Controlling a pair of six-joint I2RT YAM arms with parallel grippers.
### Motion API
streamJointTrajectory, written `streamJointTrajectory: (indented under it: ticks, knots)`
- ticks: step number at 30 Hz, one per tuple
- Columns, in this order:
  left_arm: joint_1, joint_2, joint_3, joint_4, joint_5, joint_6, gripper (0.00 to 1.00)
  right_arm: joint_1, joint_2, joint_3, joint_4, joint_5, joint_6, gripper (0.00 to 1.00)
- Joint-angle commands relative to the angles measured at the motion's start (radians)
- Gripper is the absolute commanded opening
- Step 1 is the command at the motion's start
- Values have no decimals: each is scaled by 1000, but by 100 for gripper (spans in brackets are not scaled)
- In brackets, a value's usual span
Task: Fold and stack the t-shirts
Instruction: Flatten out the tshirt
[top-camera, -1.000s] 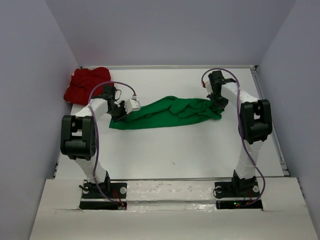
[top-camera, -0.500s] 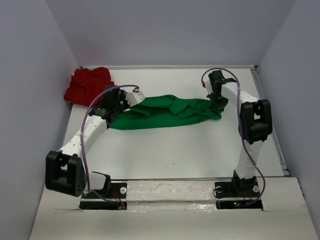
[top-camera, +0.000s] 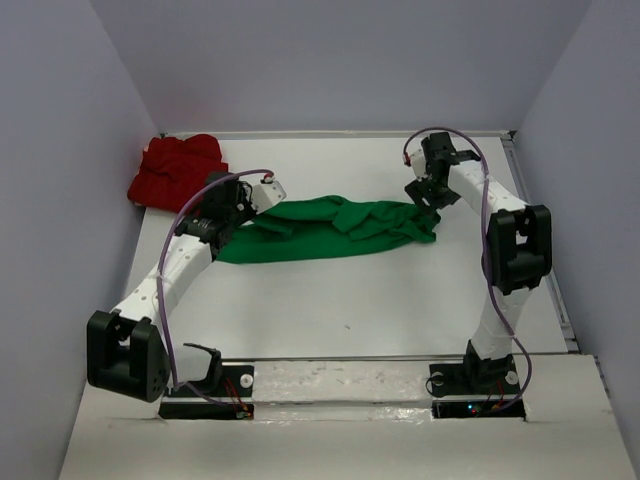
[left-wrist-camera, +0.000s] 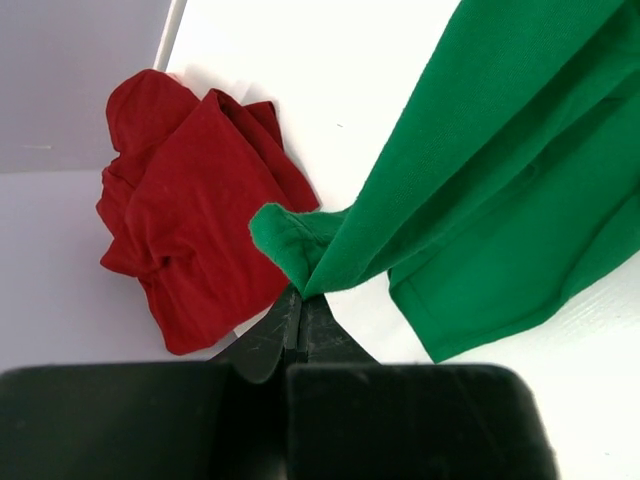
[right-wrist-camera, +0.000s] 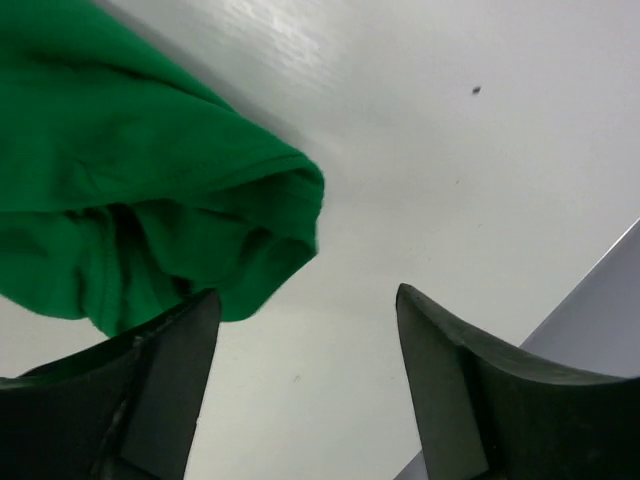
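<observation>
The green t-shirt (top-camera: 335, 226) lies stretched left to right across the middle of the table, bunched at its right end. My left gripper (top-camera: 243, 207) is shut on its left end; in the left wrist view the green t-shirt (left-wrist-camera: 480, 170) runs up from the pinched tip at my left gripper (left-wrist-camera: 299, 297). The red t-shirt (top-camera: 172, 170) sits crumpled in the back left corner, also seen as the red t-shirt (left-wrist-camera: 190, 220) just beyond the fingers. My right gripper (top-camera: 426, 198) hangs open over the shirt's right end; nothing lies between the fingers of my right gripper (right-wrist-camera: 307, 296), and the green t-shirt (right-wrist-camera: 130, 190) lies beside the left finger.
Grey enclosure walls stand at the left (top-camera: 70, 200), the right (top-camera: 585, 200) and the back. The right wall's base (right-wrist-camera: 600, 320) is close to my right gripper. A small dark speck (top-camera: 347, 325) marks the white table in front of the shirt.
My right gripper has opened and let go of the green shirt's right end. My left arm has risen, lifting the shirt's left end almost straight up.
</observation>
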Motion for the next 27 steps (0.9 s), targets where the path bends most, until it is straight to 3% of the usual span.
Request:
streamJointTrajectory:
  ticks: [1,2,3,4,8,27]
  knots:
    - [-16,-33,8,-22,-25,-27,0,-7,-28,118,0,-148,17,66]
    - [-19,-30,9,-22,-25,-31,0,-7,-18,133,-6,-160,17,66]
    - [-25,-26,11,-29,-29,-41,0,-7,17,170,-9,-165,16,53]
    - [-27,-26,11,-31,-29,-41,0,-7,18,170,-10,-165,17,49]
    - [-42,-15,14,-38,-41,-54,0,-7,56,216,-21,-193,16,40]
    - [-79,22,43,-85,-71,-100,0,-7,157,143,72,-98,-32,36]
